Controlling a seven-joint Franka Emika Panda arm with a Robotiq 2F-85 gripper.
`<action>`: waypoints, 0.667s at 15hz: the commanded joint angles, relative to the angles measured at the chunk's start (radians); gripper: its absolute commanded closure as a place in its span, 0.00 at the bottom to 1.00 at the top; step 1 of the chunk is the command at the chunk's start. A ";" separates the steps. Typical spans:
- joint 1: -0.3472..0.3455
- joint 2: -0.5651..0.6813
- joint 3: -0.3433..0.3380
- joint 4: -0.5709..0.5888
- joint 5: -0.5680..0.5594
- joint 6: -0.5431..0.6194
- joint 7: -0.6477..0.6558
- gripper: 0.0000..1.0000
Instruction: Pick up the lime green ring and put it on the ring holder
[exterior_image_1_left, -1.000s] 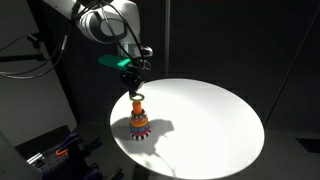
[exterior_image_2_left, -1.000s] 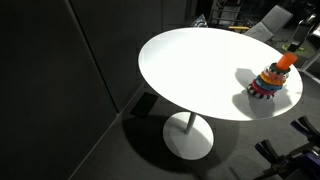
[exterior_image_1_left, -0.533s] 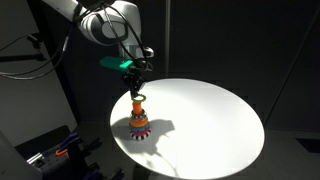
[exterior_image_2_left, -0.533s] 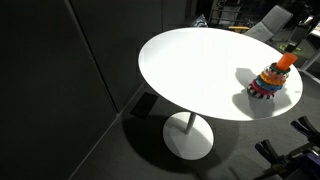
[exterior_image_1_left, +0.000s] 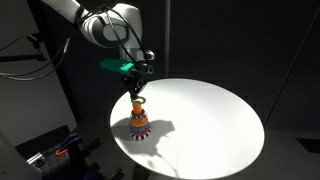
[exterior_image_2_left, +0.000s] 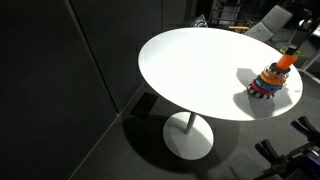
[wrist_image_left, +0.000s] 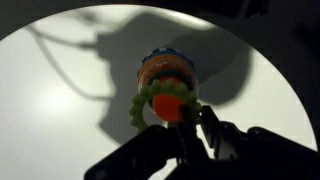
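While the end effector (exterior_image_1_left: 136, 92) is hanging straight over the holder (exterior_image_1_left: 139, 122), it is pinching the ring (wrist_image_left: 138, 104) by its rim. In the wrist view the ring is framing the holder's orange top (wrist_image_left: 170, 108); whether it is circling the tip or floating just above, I cannot tell. The holder is standing upright near the edge of the white surface (exterior_image_1_left: 215, 120).

In the wrist view the dark two-fingered gripper (wrist_image_left: 198, 128) is covering the lower right arc of the thin lime green ring (wrist_image_left: 138, 100), and the striped cone-shaped ring holder (wrist_image_left: 165, 68) is showing blurred. In an exterior view the right edge is cutting off most of the gripper (exterior_image_2_left: 296, 48).
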 joint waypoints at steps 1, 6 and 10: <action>0.004 -0.008 -0.009 -0.010 0.004 -0.005 -0.027 0.94; 0.004 -0.017 -0.009 -0.028 0.000 -0.004 -0.026 0.94; 0.002 -0.025 -0.008 -0.039 -0.007 -0.001 -0.018 0.94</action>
